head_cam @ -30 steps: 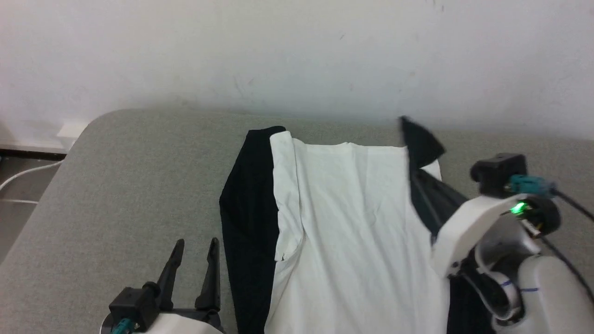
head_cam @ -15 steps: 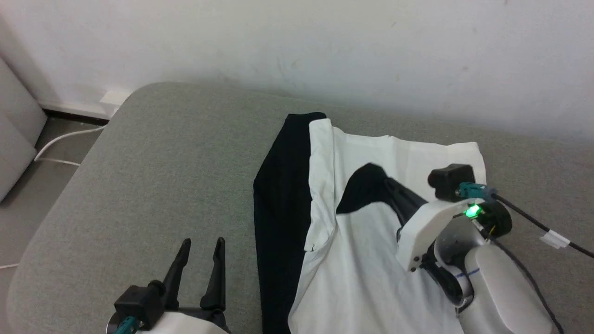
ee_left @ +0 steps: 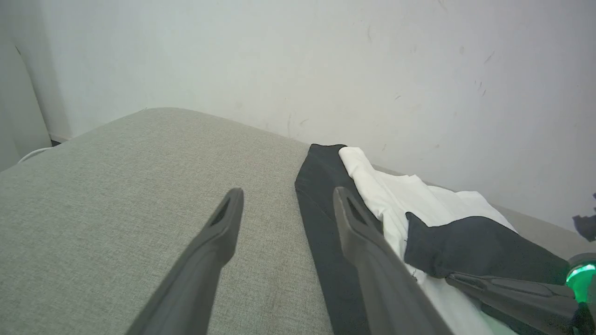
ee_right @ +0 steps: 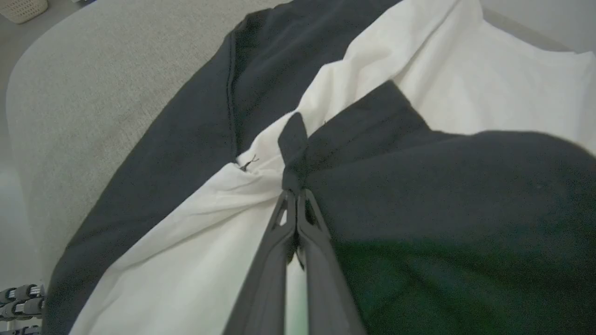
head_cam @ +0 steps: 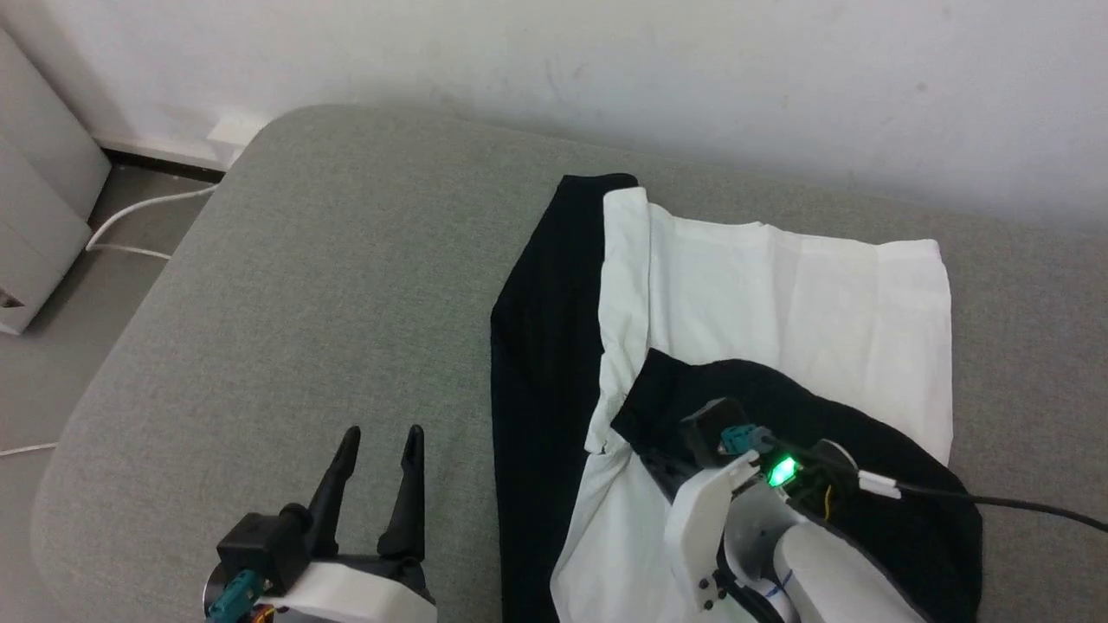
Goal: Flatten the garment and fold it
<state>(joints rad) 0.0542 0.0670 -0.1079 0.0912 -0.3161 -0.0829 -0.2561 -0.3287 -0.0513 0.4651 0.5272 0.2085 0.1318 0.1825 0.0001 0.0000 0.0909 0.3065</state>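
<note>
Nearest me, my left gripper (head_cam: 383,430) idles with its fingers spread wide over the bare grey padded top (head_cam: 286,285), just left of the T-shirt (head_cam: 779,294). My right gripper (ee_right: 296,191) is pinched tight on the right black sleeve (head_cam: 874,450). That sleeve hung raised at the shirt's right edge a second ago and now drapes across the white body, so I judge this fold nearly laid, release pending. The left black sleeve (head_cam: 541,346) lies unfolded with plenty of open padding to its left, but the shirt's far edge sits near the pad's far rim and the wall (head_cam: 606,61), so there's little room there.
</note>
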